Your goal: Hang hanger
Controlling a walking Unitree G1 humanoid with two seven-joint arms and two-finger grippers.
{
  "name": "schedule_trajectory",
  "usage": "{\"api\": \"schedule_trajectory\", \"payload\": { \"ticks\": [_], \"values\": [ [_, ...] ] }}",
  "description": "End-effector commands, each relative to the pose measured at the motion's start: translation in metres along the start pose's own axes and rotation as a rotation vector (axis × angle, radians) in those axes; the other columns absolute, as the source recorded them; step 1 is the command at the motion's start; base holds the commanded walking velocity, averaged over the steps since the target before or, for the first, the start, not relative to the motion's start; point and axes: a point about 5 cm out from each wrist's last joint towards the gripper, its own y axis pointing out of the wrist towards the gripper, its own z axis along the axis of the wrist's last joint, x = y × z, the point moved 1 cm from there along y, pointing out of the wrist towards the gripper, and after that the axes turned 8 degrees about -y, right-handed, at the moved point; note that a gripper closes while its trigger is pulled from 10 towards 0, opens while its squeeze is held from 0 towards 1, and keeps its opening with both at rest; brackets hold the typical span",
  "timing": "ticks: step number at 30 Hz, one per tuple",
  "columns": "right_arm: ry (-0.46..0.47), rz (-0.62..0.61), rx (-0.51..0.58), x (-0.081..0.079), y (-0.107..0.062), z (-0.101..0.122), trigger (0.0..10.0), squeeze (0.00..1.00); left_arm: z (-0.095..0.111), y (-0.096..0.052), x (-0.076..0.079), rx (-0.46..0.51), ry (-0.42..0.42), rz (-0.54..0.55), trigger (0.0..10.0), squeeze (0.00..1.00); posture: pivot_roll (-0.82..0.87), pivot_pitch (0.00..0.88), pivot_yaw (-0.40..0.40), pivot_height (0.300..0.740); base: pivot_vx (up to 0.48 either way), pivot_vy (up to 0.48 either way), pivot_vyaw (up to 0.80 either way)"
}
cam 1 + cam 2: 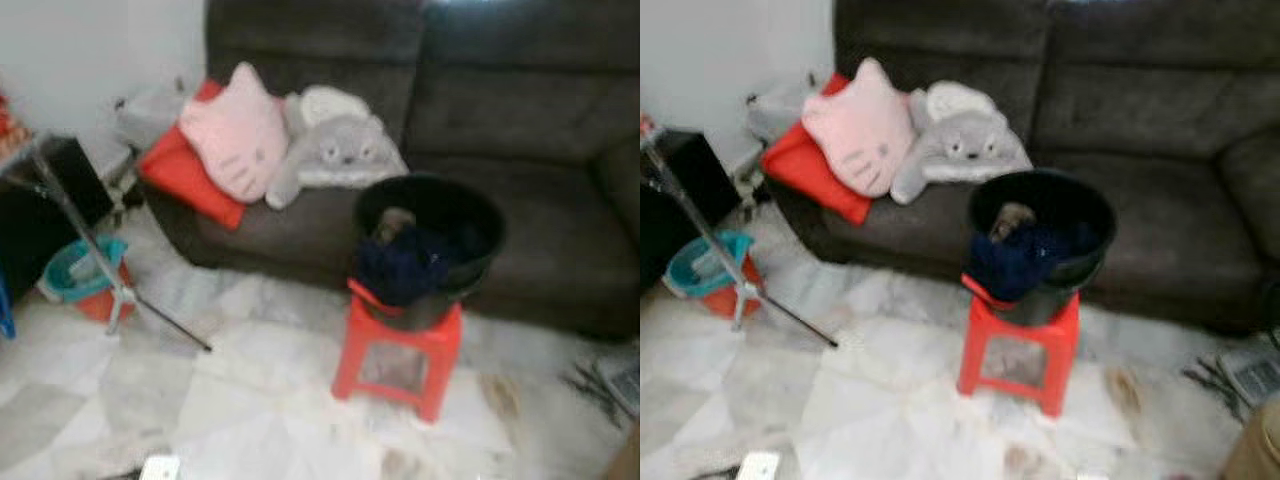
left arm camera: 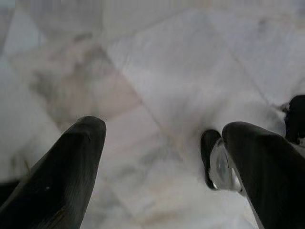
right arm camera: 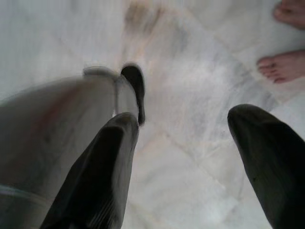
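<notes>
I have the head camera looking down at a black bucket (image 1: 430, 235) in the centre of the frame, perched on a red stool (image 1: 398, 360) so its mouth sits at a handy height for my arms. Dark blue clothing (image 1: 400, 265) is heaped inside and spills over the near rim. I cannot make out a hanger anywhere; if it is here, my guess is it lies in the bucket under the cloth, though a red edge at the near rim is too blurred to name.

Behind the bucket runs a dark sofa (image 1: 520, 110), with a red cushion (image 1: 185, 175), a pink cat pillow (image 1: 235, 130) and a grey plush (image 1: 335, 145) piled at its end, upper left. At the left edge a stand (image 1: 95, 255) plants its legs on the marble floor (image 1: 230, 400), beside a teal tub (image 1: 80, 270).

Both arms are moving, pointing at the floor. The left gripper (image 2: 164, 143) has its fingers spread wide with nothing between them, only tiles below. The right gripper (image 3: 183, 143) is likewise wide apart and empty; beyond it, upper right of that view, a person's bare feet (image 3: 283, 67) stand on the tiles.

I judge I am at the approach step: I need to close on the bucket before either arm can reach in.
</notes>
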Motion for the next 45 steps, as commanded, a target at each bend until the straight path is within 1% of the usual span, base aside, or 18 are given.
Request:
{"api": "schedule_trajectory", "payload": {
  "ticks": [1, 3, 13, 14, 18, 19, 22, 25, 26, 27, 32, 36, 37, 39, 45],
  "values": [
    [0.013, 0.014, 0.013, -0.007, 0.001, 0.003, 10.0, 0.0, -0.008, -0.002, -0.007, -0.027, 0.026, 0.014, 10.0, 0.0, 0.03, 0.0, 0.047, 0.74, 0.0, 0.0, -0.78],
    [0.015, 0.016, 0.013, -0.008, 0.001, 0.002, 10.0, 0.0, -0.008, -0.002, -0.008, -0.028, 0.031, 0.013, 10.0, 0.0, 0.03, 0.0, 0.054, 0.74, 0.0, 0.0, -0.78],
    [0.032, 0.012, 0.035, -0.011, 0.001, 0.007, 10.0, 0.0, -0.002, -0.002, -0.01, -0.013, 0.041, 0.017, 10.0, 0.0, 0.02, 0.0, 0.067, 0.74, 0.0, 0.0, 0.0],
    [0.039, 0.012, 0.045, -0.011, 0.002, 0.01, 10.0, 0.0, 0.003, 0.0, -0.007, -0.005, 0.044, 0.012, 10.0, 0.0, 0.01, 0.0, 0.068, 0.74, 0.0, 0.0, 0.0],
    [0.035, 0.013, 0.053, -0.011, 0.002, 0.014, 10.0, 0.0, 0.009, 0.002, -0.001, 0.003, 0.049, 0.004, 10.0, 0.0, 0.01, 0.0, 0.068, 0.74, 0.0, 0.0, 0.0],
    [0.032, 0.015, 0.066, -0.01, 0.002, 0.019, 10.0, 0.0, 0.013, 0.003, 0.003, 0.011, 0.05, 0.0, 10.0, 0.0, 0.01, 0.0, 0.067, 0.74, 0.0, 0.0, 0.0],
    [0.029, 0.015, 0.08, -0.01, 0.002, 0.025, 10.0, 0.0, 0.018, 0.004, 0.005, 0.021, 0.033, -0.002, 10.0, 0.0, 0.0, 0.0, 0.069, 0.74, 0.0, 0.0, 0.0],
    [0.024, 0.011, 0.095, -0.008, 0.002, 0.032, 10.0, 0.0, 0.024, 0.005, 0.008, 0.035, 0.036, 0.0, 10.0, 0.0, -0.01, 0.0, 0.064, 0.74, 0.0, 0.0, 0.0],
    [0.013, 0.009, 0.107, -0.007, 0.003, 0.037, 10.0, 0.0, 0.029, 0.006, 0.01, 0.044, 0.033, -0.001, 10.0, 0.0, -0.01, 0.0, 0.065, 0.74, 0.0, 0.0, 0.0],
    [0.013, 0.009, 0.107, -0.007, 0.003, 0.037, 10.0, 0.0, 0.029, 0.006, 0.01, 0.044, 0.033, -0.001, 10.0, 0.0, -0.01, 0.0, 0.065, 0.74, 0.0, 0.0, 0.0],
    [0.015, -0.009, 0.144, -0.001, 0.002, 0.055, 10.0, 0.0, 0.05, 0.008, 0.016, 0.094, 0.002, -0.001, 10.0, 0.0, -0.02, 0.0, 0.054, 0.74, 0.0, 0.0, 0.0],
    [-0.001, -0.013, 0.154, 0.001, 0.002, 0.061, 10.0, 0.0, 0.057, 0.008, 0.02, 0.116, -0.001, -0.007, 10.0, 0.0, -0.01, 0.0, 0.036, 0.74, 0.0, 0.0, 0.0],
    [-0.001, -0.013, 0.154, 0.001, 0.002, 0.061, 10.0, 0.0, 0.057, 0.008, 0.02, 0.116, -0.001, -0.007, 10.0, 0.0, -0.01, 0.0, 0.036, 0.74, 0.0, 0.0, 0.0],
    [0.001, -0.015, 0.155, 0.001, 0.002, 0.062, 10.0, 0.0, 0.061, 0.008, 0.018, 0.133, -0.034, 0.005, 10.0, 0.0, 0.0, 0.0, 0.036, 0.74, 0.0, 0.0, 0.0],
    [0.018, -0.015, 0.162, 0.001, 0.002, 0.061, 10.0, 0.0, 0.062, 0.008, 0.016, 0.142, -0.018, 0.003, 10.0, 0.0, 0.0, 0.0, 0.04, 0.74, 0.0, 0.0, 0.0]
  ]
}}
